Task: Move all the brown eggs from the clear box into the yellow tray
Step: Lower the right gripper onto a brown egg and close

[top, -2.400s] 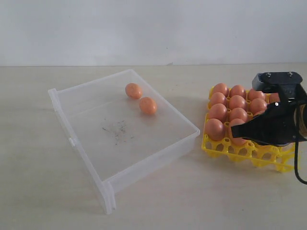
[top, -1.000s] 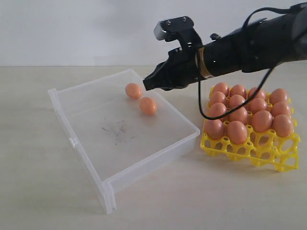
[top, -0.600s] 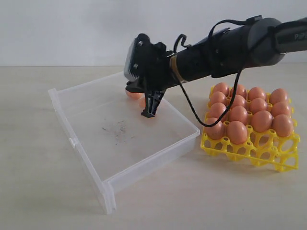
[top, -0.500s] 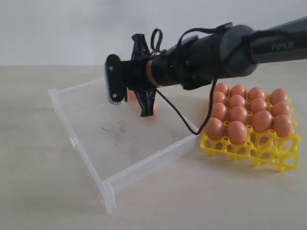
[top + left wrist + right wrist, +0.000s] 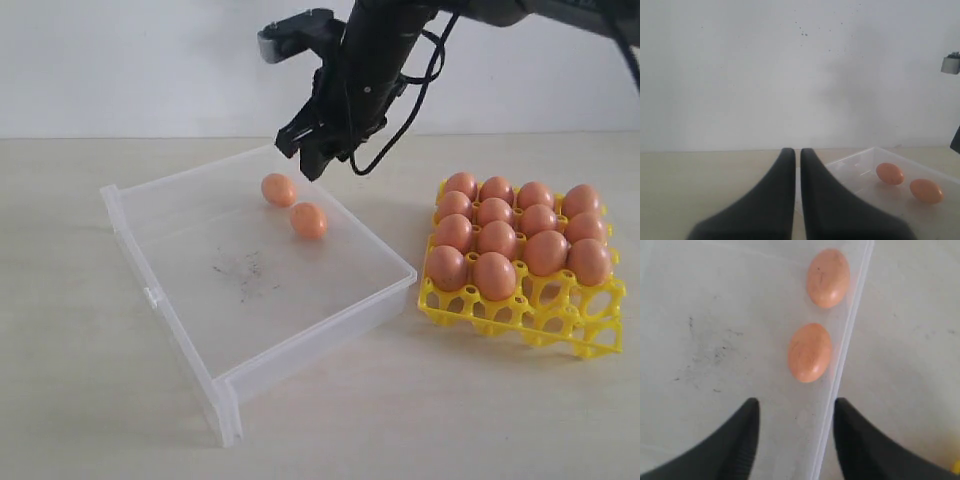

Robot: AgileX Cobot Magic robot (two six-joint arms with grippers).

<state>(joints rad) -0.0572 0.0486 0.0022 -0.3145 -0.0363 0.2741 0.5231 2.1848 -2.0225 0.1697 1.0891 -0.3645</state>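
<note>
Two brown eggs lie near the far wall of the clear box. My right gripper hangs above that far wall, open and empty. In the right wrist view the right gripper looks straight down on both eggs beside the box wall. The yellow tray at the right holds several brown eggs. My left gripper is shut on nothing, well above the table top, with both eggs in its sight.
Dark scuff marks mark the box floor. A white wall stands behind the table. The tray's front row of cups is partly bare. A black cable loops off the right arm.
The right arm has risen from low over the yellow tray to above the box's far wall, and its jaws have opened. Both eggs lie where they were.
</note>
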